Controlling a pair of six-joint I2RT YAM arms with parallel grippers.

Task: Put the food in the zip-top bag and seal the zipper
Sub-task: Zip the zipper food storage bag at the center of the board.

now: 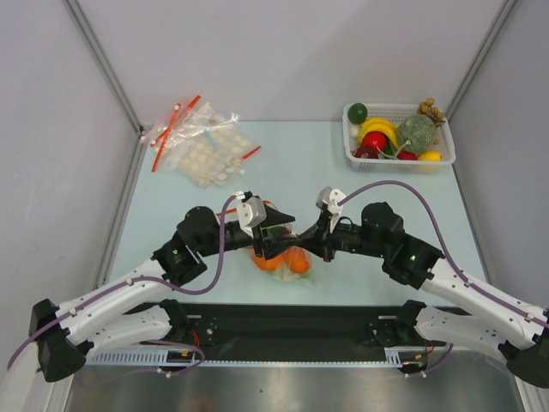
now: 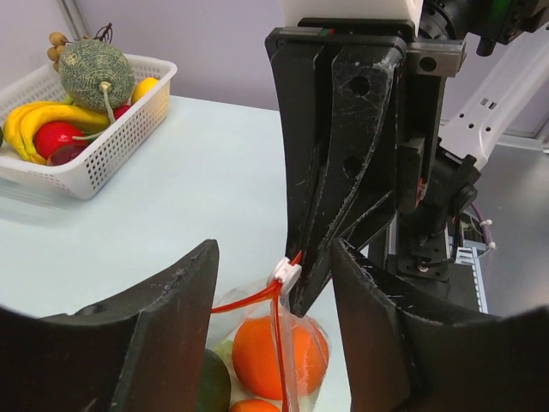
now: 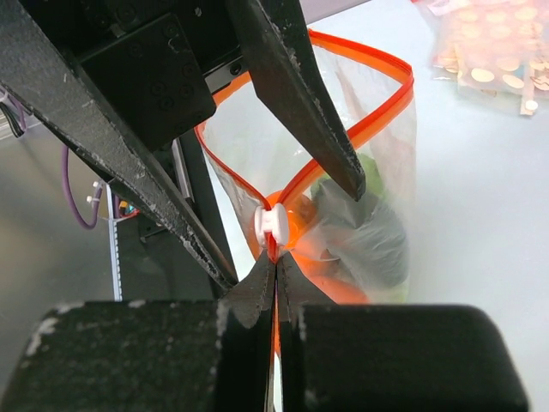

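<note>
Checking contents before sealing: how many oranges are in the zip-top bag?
2 visible in the zip-top bag, top view: one orange on the left, another just right of it. Part of the bag is covered, so more may be hidden.

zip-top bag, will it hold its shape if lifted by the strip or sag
Probably floppy: the zip-top bag has wrinkled film and its zipper bends into a loop. Likely bottom-heavy, with an orange low inside, so it may sag. The right pincer pinches only the thin strip, so it might slip.
</note>
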